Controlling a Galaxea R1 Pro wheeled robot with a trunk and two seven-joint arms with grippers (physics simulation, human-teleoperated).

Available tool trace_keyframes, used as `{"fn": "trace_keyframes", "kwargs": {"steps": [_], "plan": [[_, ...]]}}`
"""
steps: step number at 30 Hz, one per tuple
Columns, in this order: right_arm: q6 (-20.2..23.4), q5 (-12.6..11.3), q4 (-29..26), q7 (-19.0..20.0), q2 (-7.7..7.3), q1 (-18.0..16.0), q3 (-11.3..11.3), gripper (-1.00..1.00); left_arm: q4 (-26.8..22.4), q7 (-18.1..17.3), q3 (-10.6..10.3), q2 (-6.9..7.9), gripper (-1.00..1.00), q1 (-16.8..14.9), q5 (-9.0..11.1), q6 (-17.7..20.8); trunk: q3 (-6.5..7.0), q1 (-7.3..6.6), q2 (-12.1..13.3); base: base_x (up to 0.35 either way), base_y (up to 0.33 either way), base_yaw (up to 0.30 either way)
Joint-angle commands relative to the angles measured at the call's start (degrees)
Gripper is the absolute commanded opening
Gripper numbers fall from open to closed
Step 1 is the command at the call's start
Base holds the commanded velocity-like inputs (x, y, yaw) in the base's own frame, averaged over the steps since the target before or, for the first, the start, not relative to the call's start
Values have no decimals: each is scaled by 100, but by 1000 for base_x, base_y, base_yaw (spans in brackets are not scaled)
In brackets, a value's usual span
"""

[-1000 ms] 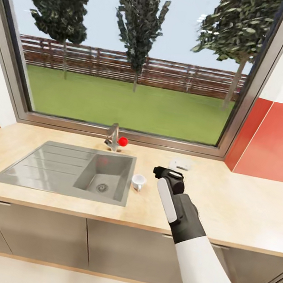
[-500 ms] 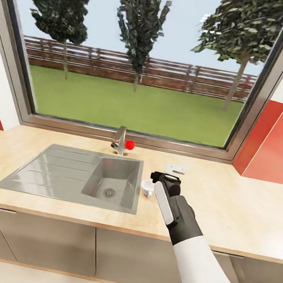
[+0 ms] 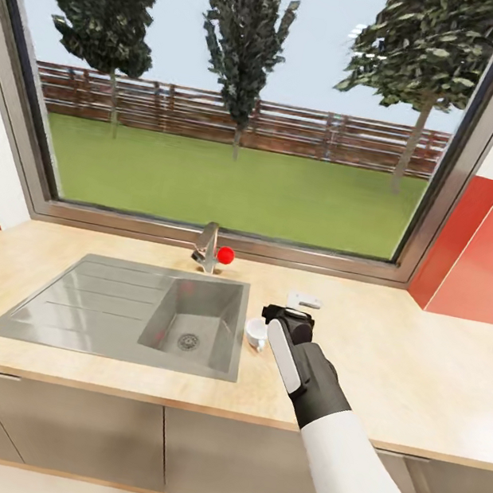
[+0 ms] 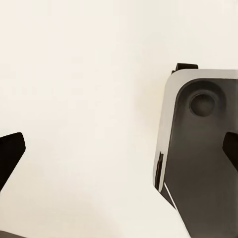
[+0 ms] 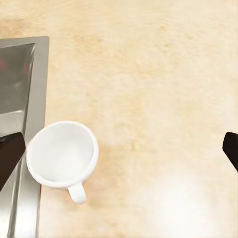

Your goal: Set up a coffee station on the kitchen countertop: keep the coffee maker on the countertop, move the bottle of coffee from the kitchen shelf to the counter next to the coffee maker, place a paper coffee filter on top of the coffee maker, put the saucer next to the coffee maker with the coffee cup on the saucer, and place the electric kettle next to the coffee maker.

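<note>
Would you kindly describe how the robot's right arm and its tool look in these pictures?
In the head view, the right arm has a white tubular forearm, a black shell near the elbow and a dark grey wrist cuff. A white strip runs along the black right tool. In the wrist view, its fingertips are plain black, with no cables or markings visible.

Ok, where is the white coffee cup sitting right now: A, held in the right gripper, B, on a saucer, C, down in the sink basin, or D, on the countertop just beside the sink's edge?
D: the coffee cup stands upright on the bare countertop right next to the sink rim, with the right gripper open above it.
</note>
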Motion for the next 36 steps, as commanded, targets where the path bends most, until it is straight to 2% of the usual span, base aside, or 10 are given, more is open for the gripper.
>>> {"fn": "trace_keyframes", "kwargs": {"steps": [1, 36], "plan": [[10, -49, -1, -55, 0, -7, 8, 100, 11, 16, 38, 3, 100, -7, -59, -25, -13, 4, -13, 23, 0, 0], [2, -85, 554, -47, 0, -7, 17, 100, 20, -32, 37, 4, 100, -6, -59, -18, -13, 4, -13, 60, 0, 0]]}}
